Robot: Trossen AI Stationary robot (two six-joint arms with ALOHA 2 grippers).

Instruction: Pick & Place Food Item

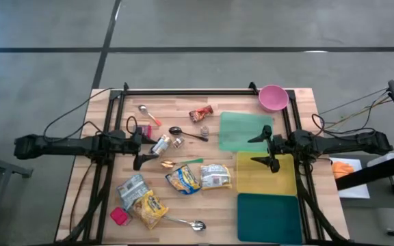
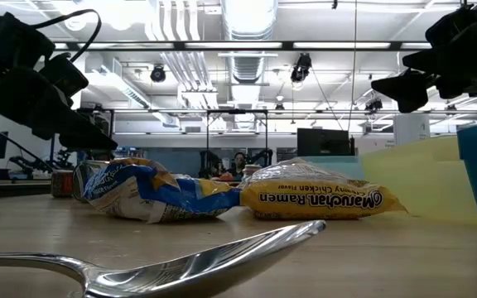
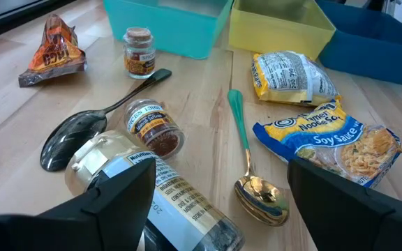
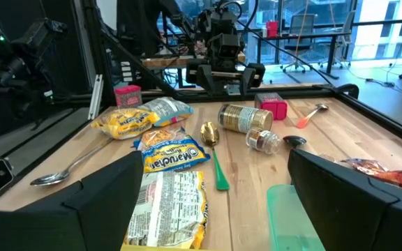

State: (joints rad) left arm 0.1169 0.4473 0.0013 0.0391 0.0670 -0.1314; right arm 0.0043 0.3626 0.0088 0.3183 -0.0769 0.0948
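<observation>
High view: we're at the start, nothing picked yet; left pincer (image 1: 142, 145) wide w/ nothing in it, hovering over a jar (image 1: 160, 145) near the surface (image 1: 81, 198) middle; right pincer (image 1: 265, 149) also wide & empty, above the green tray (image 1: 238, 126) and yellow tray (image 1: 286, 179). Ramen packet (image 1: 215, 175) lies between the two, nearer the yellow tray. Low view: ramen packet (image 2: 317, 199) flat beside a blue noodle bag (image 2: 151, 194), both pincers well above. Left wrist: jar (image 3: 155, 192) just under the fingers (image 3: 114, 199). Right wrist: ramen packet (image 4: 173, 199) near, just ahead. Next, we judge: choose an item, descend, close.
</observation>
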